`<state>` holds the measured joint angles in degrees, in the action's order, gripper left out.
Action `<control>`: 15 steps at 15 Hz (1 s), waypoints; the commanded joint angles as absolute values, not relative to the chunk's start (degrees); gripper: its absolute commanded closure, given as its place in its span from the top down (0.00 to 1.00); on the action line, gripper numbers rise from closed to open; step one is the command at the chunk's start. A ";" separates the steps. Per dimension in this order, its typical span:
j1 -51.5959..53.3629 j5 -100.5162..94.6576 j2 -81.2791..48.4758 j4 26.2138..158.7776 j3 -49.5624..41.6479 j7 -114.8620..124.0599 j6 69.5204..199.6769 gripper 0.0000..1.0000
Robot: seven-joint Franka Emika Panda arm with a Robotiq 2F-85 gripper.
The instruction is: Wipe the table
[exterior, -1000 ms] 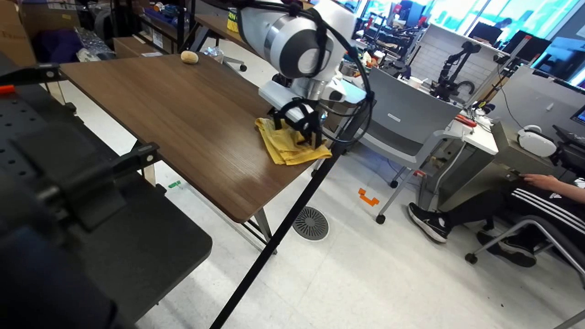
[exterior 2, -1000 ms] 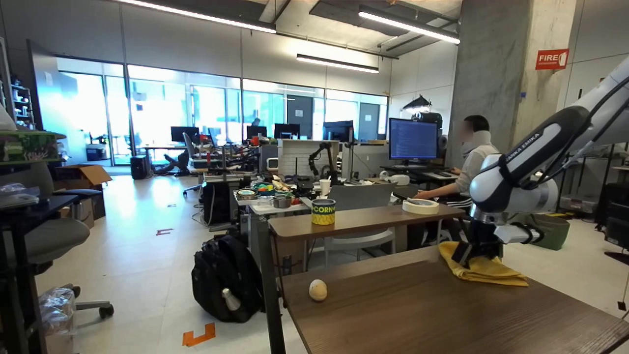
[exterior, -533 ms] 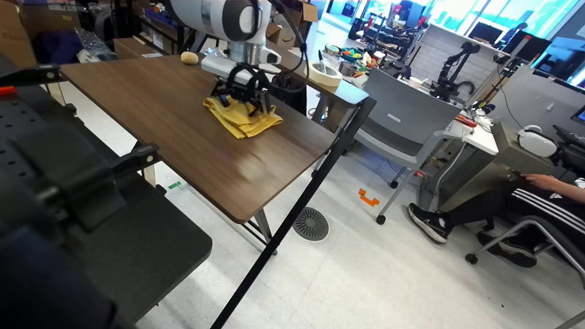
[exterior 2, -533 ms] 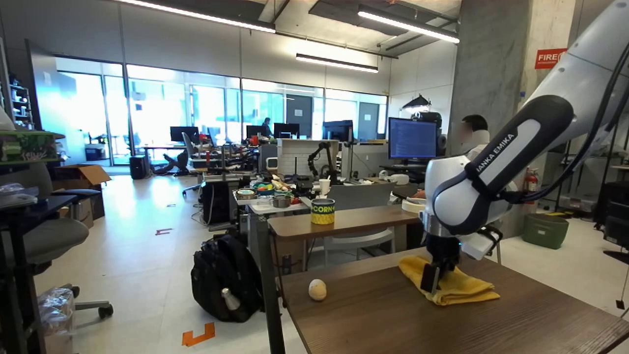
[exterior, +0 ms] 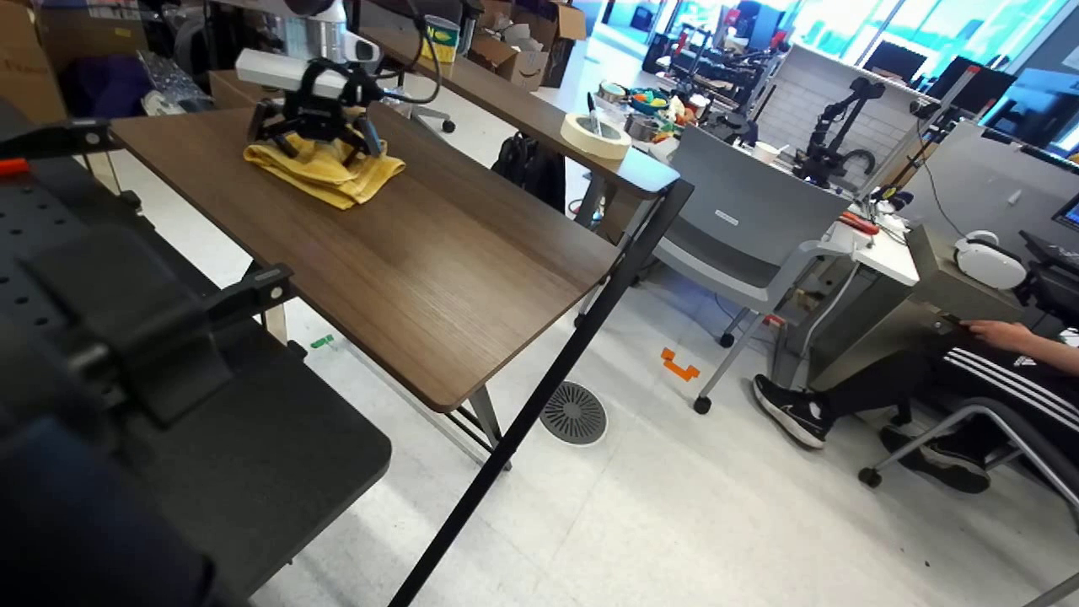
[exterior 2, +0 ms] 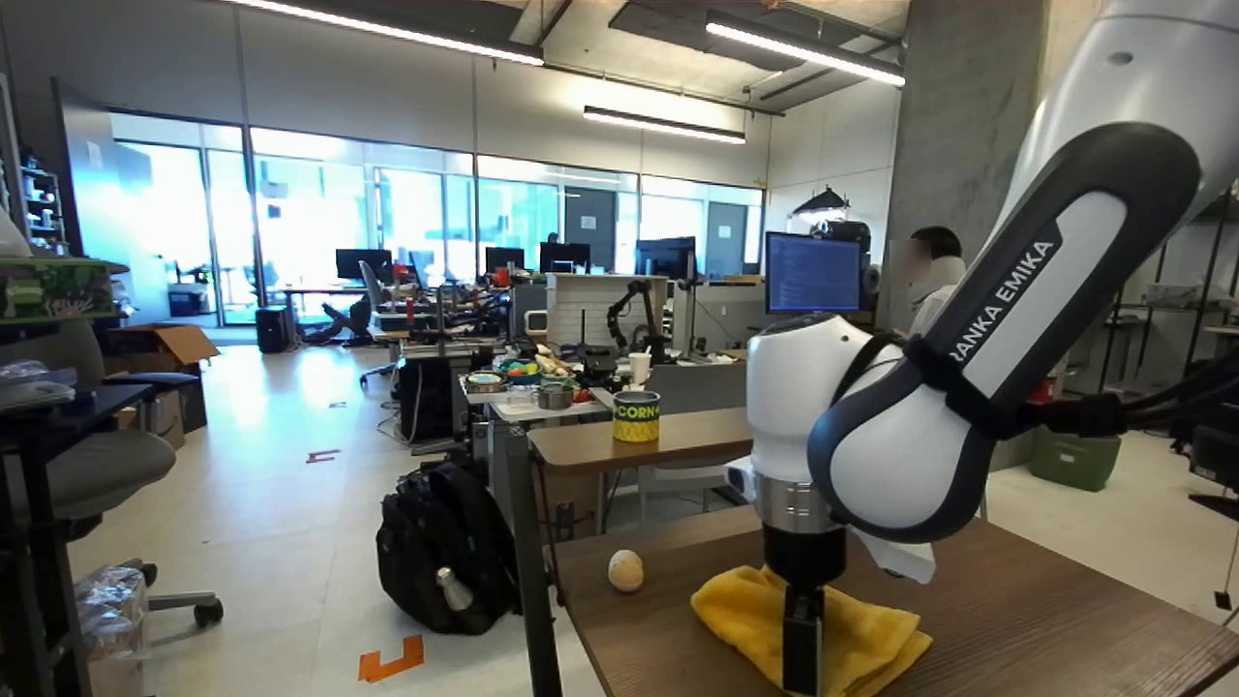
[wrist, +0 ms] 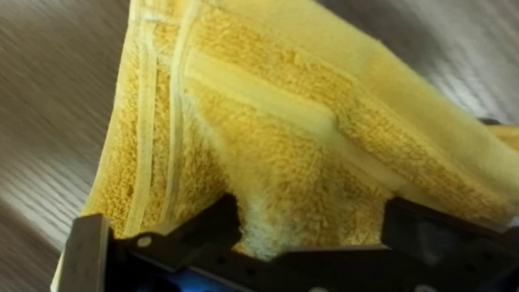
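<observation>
Since one second ago, the yellow cloth (wrist: 284, 154) and the gripper (exterior: 316, 142) have been shifted together along the brown table (exterior: 472, 278), toward the end where a pale ball (exterior 2: 625, 571) is set. The jaws are spread wide, with the cloth lying beneath and between the fingers (wrist: 83, 251); at the wrist view's right edge one finger is cut off, and the nearest folds are blurred. In an exterior view only one finger (exterior 2: 803, 649) can be made out, its tip placed at the frame's lower edge, where the table too is cut off. There the ball is seen clear of the cloth; where the foreground is filled by a blurred dark platform (exterior: 295, 480), it is mostly concealed behind the gripper. A table leg is crossed by a slanting black bar (exterior: 539, 405). Beyond the table, a raised brown ledge (exterior 2: 581, 450) is partly blocked by the white arm (exterior 2: 891, 484); on it are set a can marked CORN (exterior 2: 636, 426) and a tape roll (exterior: 596, 142). A black backpack (exterior 2: 445, 547) is placed on the floor, and a grey chair (exterior: 742, 211) is set behind the ledge. Farther back, a person (exterior 2: 934, 261) is largely hidden by the arm, the face blurred; legs (exterior: 885, 384) are cut off at an exterior view's right edge. Items on the cluttered desk (exterior: 898, 260) are too small to tell, and the glass wall (exterior 2: 310, 213) is whitened by glare.
</observation>
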<state>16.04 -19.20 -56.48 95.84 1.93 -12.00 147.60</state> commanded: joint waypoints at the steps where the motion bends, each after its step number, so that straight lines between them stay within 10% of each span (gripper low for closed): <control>1: 21.60 -23.57 -57.26 100.27 3.39 -11.87 149.48 1.00; 15: 8.52 -17.65 -57.88 99.14 -3.96 -5.02 144.06 1.00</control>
